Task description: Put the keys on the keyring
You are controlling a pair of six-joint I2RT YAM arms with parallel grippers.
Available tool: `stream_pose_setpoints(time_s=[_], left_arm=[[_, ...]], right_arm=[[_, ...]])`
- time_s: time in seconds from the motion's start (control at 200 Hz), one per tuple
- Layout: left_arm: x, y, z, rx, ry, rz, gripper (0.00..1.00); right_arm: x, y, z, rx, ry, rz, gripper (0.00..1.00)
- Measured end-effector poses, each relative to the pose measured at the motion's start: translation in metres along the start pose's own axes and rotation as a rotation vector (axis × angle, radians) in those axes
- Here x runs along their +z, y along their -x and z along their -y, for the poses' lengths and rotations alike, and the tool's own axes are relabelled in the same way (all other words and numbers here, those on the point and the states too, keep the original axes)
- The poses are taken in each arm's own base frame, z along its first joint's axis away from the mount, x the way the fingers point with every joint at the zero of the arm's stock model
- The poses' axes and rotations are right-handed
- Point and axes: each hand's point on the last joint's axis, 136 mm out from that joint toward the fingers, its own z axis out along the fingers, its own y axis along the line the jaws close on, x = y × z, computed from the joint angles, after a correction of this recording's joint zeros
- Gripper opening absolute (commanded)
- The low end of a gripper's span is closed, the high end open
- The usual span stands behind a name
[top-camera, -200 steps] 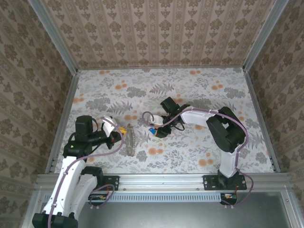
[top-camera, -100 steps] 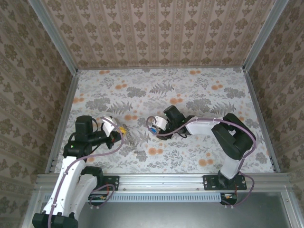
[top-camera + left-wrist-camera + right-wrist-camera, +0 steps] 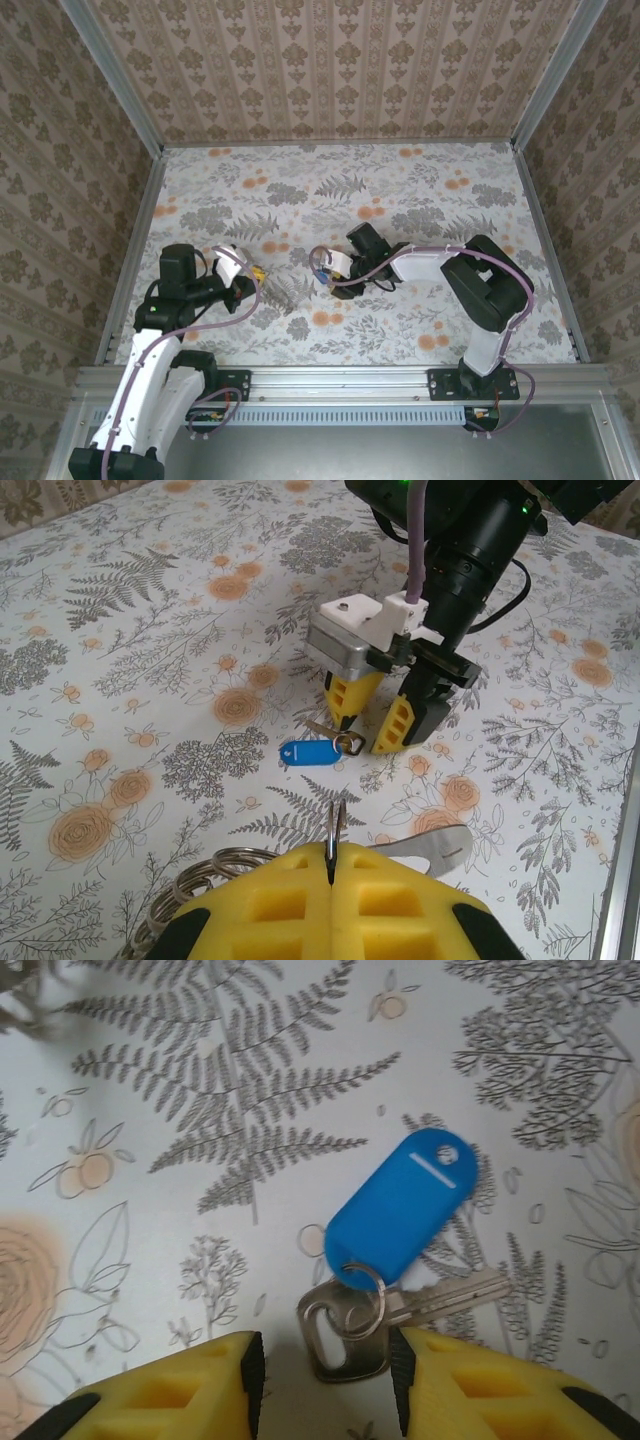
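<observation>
The keys [image 3: 400, 1315] are one silver key on a small split ring with a blue tag [image 3: 405, 1205], lying flat on the flowered table. My right gripper [image 3: 325, 1380] is open and low over it, one yellow finger on each side of the key's head. The left wrist view shows that right gripper [image 3: 375, 725] standing over the blue tag [image 3: 308, 751]. The keyring [image 3: 333, 830] is a thin metal ring standing on edge, pinched by my shut left gripper [image 3: 331, 865], with more metal loops [image 3: 215, 865] to its left. From above, the left gripper [image 3: 255, 274] is a short way left of the right gripper [image 3: 325, 272].
A grey tab [image 3: 432, 847] shows just right of the left fingers. The patterned table [image 3: 400, 190] stretches bare behind both arms. Papered walls close in three sides, and an aluminium rail [image 3: 340, 378] runs along the near edge.
The right gripper has turned a little, dropped to the table and narrowed slightly around the key. The keyring loop hanging below the left gripper a second ago still shows from above.
</observation>
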Motion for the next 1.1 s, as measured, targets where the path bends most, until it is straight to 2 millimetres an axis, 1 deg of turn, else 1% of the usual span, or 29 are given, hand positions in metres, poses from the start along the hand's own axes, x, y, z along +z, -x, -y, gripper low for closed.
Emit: stream_pose_setpoints(time_s=[0.16, 0.41, 0.515, 0.68, 0.785, 0.835, 0.91, 1.1], left_arm=[[0.001, -0.002, -0.002, 0.007, 0.008, 0.003, 0.0], [0.003, -0.005, -0.003, 0.003, 0.011, -0.002, 0.0], [0.003, -0.004, -0.003, 0.007, 0.013, 0.003, 0.0], [0.006, -0.007, -0.004, -0.001, 0.011, 0.012, 0.0], [0.007, -0.008, -0.005, -0.01, 0.013, 0.016, 0.0], [0.007, -0.007, -0.005, -0.012, 0.014, 0.018, 0.0], [0.007, -0.006, -0.006, -0.014, 0.015, 0.021, 0.0], [0.007, -0.005, -0.006, -0.009, 0.018, 0.026, 0.0]], right_arm=[[-0.002, 0.01, 0.001, -0.023, 0.019, 0.009, 0.38], [-0.002, 0.023, 0.009, -0.025, 0.021, 0.005, 0.4], [0.001, 0.023, 0.009, -0.015, 0.031, -0.01, 0.4], [0.008, 0.012, 0.002, 0.013, 0.062, -0.052, 0.38], [0.009, 0.014, 0.001, 0.028, 0.061, -0.053, 0.37], [0.009, 0.014, 0.0, 0.039, 0.059, -0.053, 0.35], [0.009, 0.014, 0.001, 0.049, 0.058, -0.054, 0.29], [0.01, 0.012, -0.001, 0.056, 0.063, -0.055, 0.2]])
